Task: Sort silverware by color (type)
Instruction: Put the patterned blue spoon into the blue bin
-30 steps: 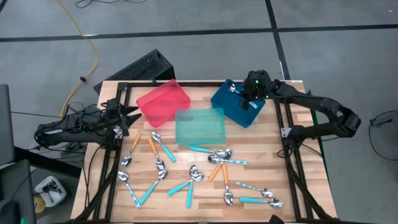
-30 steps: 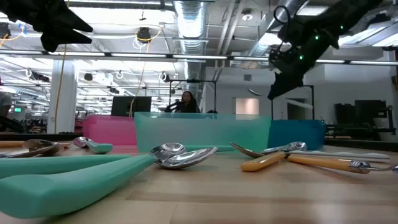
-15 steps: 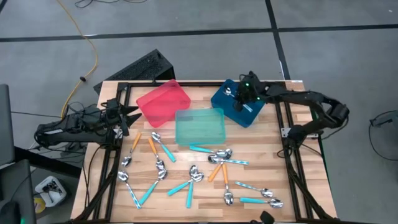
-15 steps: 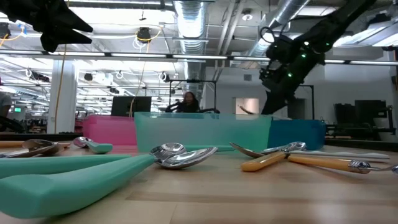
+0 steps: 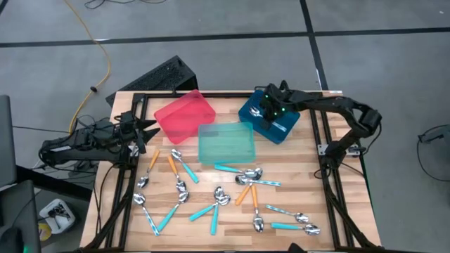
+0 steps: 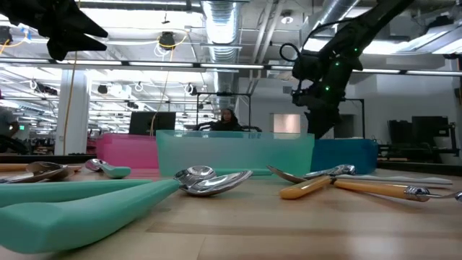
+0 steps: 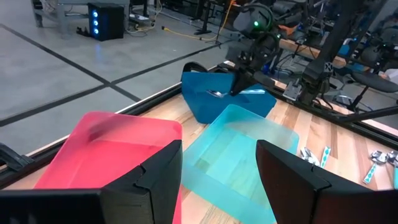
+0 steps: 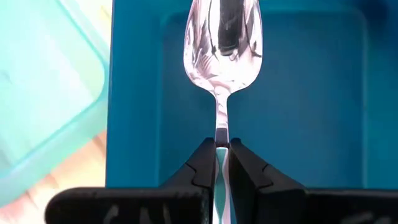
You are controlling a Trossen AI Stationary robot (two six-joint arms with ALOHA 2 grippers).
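Observation:
My right gripper [image 5: 267, 112] hangs over the blue tray [image 5: 288, 128] at the far right, shut on a spoon [image 8: 221, 43] with a shiny bowl and a pale blue handle. The spoon is held nearly level over the tray. The rest of the silverware lies flat on the wooden table: orange-handled spoons [image 5: 171, 163], teal-handled spoons [image 5: 204, 211] and pale blue ones [image 5: 266, 183]. My left gripper [image 7: 217, 180] waits open at the table's left edge, facing the red tray [image 7: 112, 143], with nothing between its fingers. My right gripper pinches the spoon's handle [image 8: 222, 155] just behind the neck, between its two fingertips [image 8: 204, 163]. The fingers slant steeply down from the table's right side and stand across the handle. The bowl sticks out past the fingertips, over the blue tray's floor; whether it touches the floor I cannot tell.
A red tray [image 5: 184, 114] and a teal tray [image 5: 225, 142] stand beside the blue one at the far middle. Black frame rails [image 5: 327, 161] run along the table's left and right sides. A person sits in the room beyond the table [image 6: 227, 119].
My right gripper has sunk toward the blue tray and gone a little toward the table's left edge, tipping more steeply downward. It has stayed shut on the spoon, which has come down with it, nearly level, into the tray.

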